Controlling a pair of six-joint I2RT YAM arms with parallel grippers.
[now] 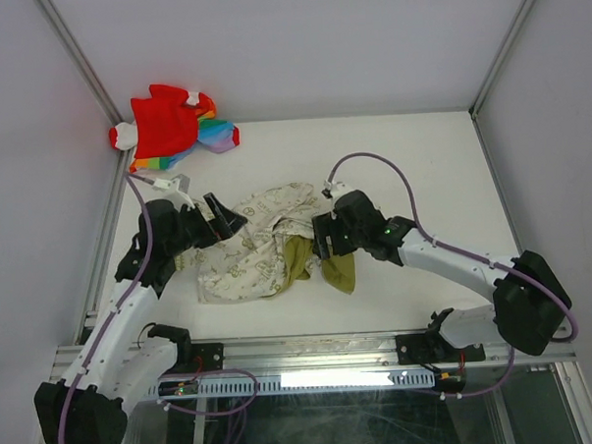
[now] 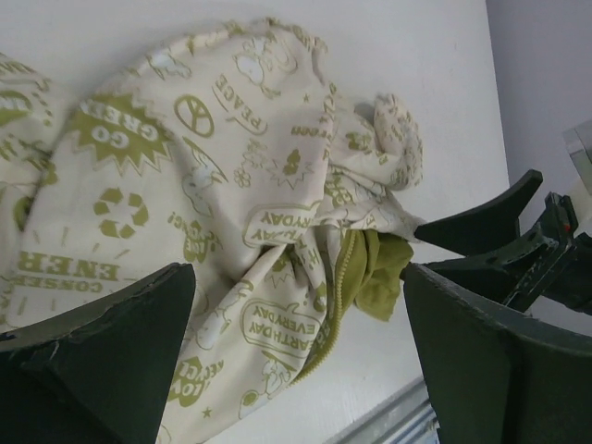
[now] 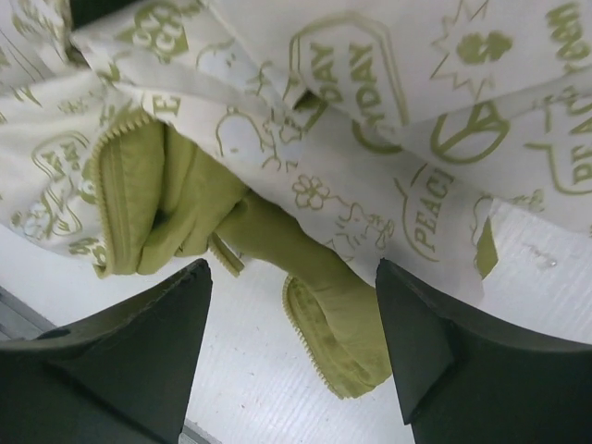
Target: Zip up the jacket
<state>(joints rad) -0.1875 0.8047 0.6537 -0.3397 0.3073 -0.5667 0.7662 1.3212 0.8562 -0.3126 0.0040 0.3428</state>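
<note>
The cream-white jacket (image 1: 258,243) with olive prints lies crumpled in the middle of the table, olive lining (image 1: 339,270) spilling out at its near right. My left gripper (image 1: 227,217) is open and empty at the jacket's left edge; its wrist view shows the jacket (image 2: 185,194) and an olive zipper strip (image 2: 344,277) between the fingers. My right gripper (image 1: 319,233) is open and empty above the jacket's right side. Its wrist view shows a folded olive flap with zipper teeth (image 3: 338,342) between the fingers (image 3: 139,361) and another zipper edge (image 3: 116,185) to the left.
A red and rainbow-coloured garment (image 1: 174,126) lies in the far left corner. White walls with metal posts close the table on the left, back and right. A metal rail (image 1: 311,349) runs along the near edge by the arm bases.
</note>
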